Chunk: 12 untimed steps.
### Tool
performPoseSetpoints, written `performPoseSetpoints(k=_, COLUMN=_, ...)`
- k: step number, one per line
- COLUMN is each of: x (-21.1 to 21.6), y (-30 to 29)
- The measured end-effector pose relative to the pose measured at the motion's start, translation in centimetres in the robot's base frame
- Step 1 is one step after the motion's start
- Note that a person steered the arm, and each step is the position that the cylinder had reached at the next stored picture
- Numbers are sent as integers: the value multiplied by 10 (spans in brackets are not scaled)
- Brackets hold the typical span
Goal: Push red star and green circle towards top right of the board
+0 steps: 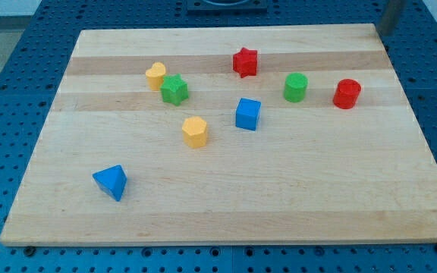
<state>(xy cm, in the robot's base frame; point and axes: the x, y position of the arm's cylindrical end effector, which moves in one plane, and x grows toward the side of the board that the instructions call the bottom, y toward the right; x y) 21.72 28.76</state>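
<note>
The red star (244, 61) lies on the wooden board (226, 205) near the top, just right of the middle. The green circle (295, 87) lies to its lower right. My tip (379, 33) shows as a grey rod end at the board's top right corner. It is well to the upper right of both blocks and touches none.
A red circle (347, 93) lies right of the green circle. A blue cube (247, 114) sits below the red star. A yellow heart (155, 75) and a green star (174, 89) touch at upper left. A yellow hexagon (194, 131) and a blue triangle (111, 182) lie lower left.
</note>
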Motion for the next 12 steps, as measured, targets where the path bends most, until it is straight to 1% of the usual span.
performPoseSetpoints(k=2, x=-15, y=-125)
performPoseSetpoints(k=3, x=-14, y=-172)
performPoseSetpoints(k=4, x=1, y=-220)
performPoseSetpoints(k=5, x=3, y=-267)
performPoseSetpoints(k=6, x=27, y=-300)
performPoseSetpoints(k=7, x=72, y=-301)
performPoseSetpoints(k=8, x=88, y=-298)
performPoseSetpoints(k=10, x=91, y=-245)
performPoseSetpoints(k=12, x=83, y=-190)
